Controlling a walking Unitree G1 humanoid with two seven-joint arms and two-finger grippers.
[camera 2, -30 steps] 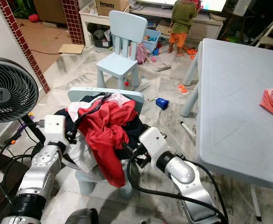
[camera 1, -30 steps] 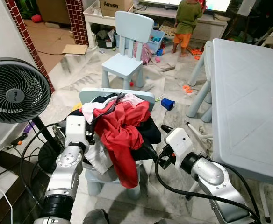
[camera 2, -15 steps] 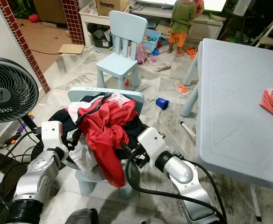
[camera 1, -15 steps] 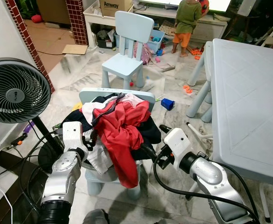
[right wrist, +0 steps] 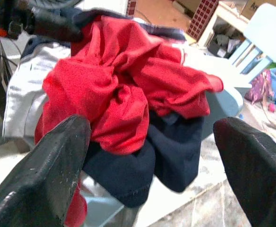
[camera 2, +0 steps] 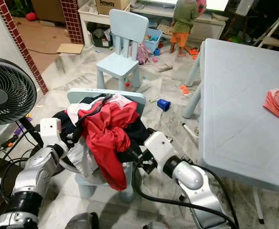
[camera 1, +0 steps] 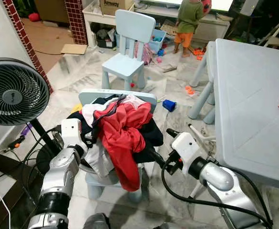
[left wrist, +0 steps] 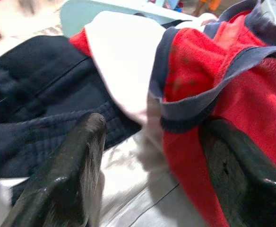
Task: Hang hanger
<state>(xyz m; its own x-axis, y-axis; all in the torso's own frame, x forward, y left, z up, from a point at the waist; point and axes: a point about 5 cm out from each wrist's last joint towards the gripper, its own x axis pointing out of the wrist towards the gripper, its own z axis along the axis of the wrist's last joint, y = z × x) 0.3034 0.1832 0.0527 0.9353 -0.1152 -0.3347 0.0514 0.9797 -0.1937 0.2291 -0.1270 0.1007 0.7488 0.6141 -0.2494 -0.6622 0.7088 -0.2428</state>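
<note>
Small pale-blue chair (camera 1: 144,97), near foreground: heaped with clothes; backrest showing behind the heap.
Clothes pile (camera 1: 118,131): red garment (camera 1: 125,138) on top, hanging down over the seat front; white piece (left wrist: 124,56) and dark navy pieces (right wrist: 171,146) beneath and at both sides.
Hanger: cannot be made out among the clothes.
Left gripper (left wrist: 147,156): at the pile's left side, fingers (left wrist: 81,156) spread wide, one on navy cloth, the other against the red garment; nothing held.
Right gripper (right wrist: 152,156): at the pile's right side, just beside the navy cloth, fingers (right wrist: 48,170) wide apart, holding nothing.
Black fan (camera 1: 13,93): far left, on a stand.
Grey table (camera 1: 244,90): right side; pink cloth (camera 2: 278,102) lying on it.
Second blue chair (camera 1: 127,43): farther back, upright.
Person (camera 1: 189,21): in the background, among scattered toys.
</note>
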